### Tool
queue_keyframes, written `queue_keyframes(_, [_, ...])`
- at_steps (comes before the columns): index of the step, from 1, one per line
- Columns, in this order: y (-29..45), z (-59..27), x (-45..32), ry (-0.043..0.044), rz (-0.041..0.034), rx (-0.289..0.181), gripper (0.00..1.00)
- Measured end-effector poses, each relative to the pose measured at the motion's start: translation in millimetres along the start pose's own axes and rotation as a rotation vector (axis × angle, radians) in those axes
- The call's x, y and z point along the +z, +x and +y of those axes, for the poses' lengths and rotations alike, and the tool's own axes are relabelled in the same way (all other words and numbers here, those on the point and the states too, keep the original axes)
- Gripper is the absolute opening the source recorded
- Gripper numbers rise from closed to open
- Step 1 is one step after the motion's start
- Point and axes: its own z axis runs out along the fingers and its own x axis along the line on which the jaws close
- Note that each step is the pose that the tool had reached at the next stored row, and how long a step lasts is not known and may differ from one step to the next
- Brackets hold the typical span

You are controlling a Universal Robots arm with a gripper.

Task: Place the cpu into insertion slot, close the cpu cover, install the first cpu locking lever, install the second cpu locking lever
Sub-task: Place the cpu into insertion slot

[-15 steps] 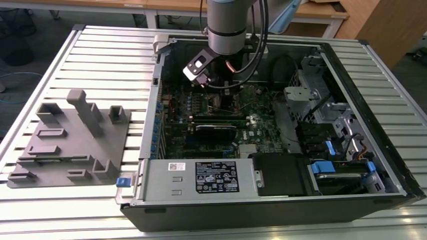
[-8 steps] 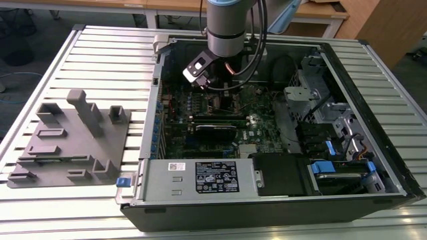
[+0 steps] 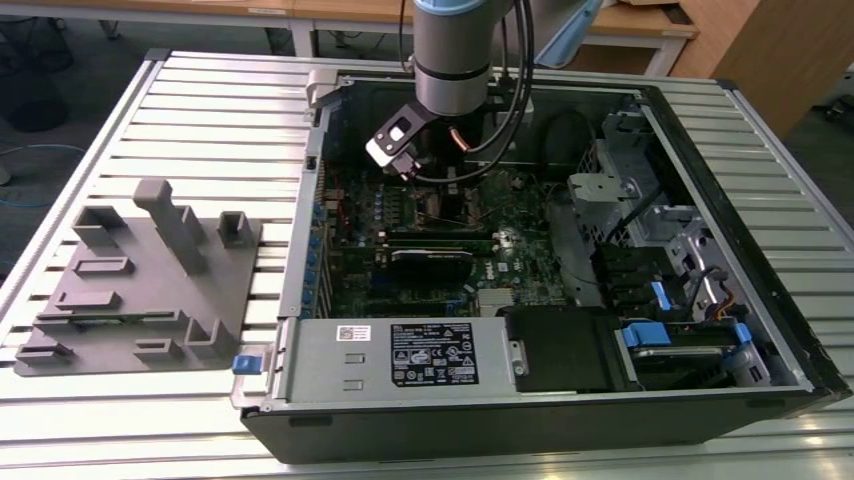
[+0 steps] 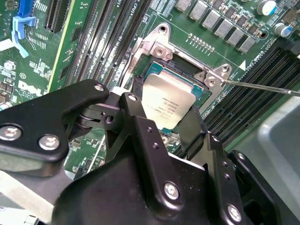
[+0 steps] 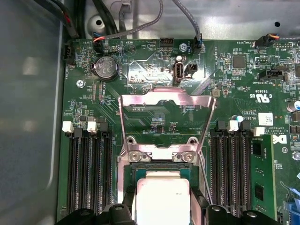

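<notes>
Step one is in hand, by my judgement: placing the cpu. I note the jaws closed on its edges, holding it just above the insertion slot. The cpu cover stands raised. Seating calls for level, square alignment.

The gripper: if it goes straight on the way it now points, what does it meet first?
Probably the insertion slot: the gripper points down at it, holding the cpu just above. How far apart they are is unclear.
</notes>
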Motion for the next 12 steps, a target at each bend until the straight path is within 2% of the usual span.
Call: queue_keyframes(12, [0.0, 0.1, 3.1, 0.0003, -0.0002, 0.001, 0.54])
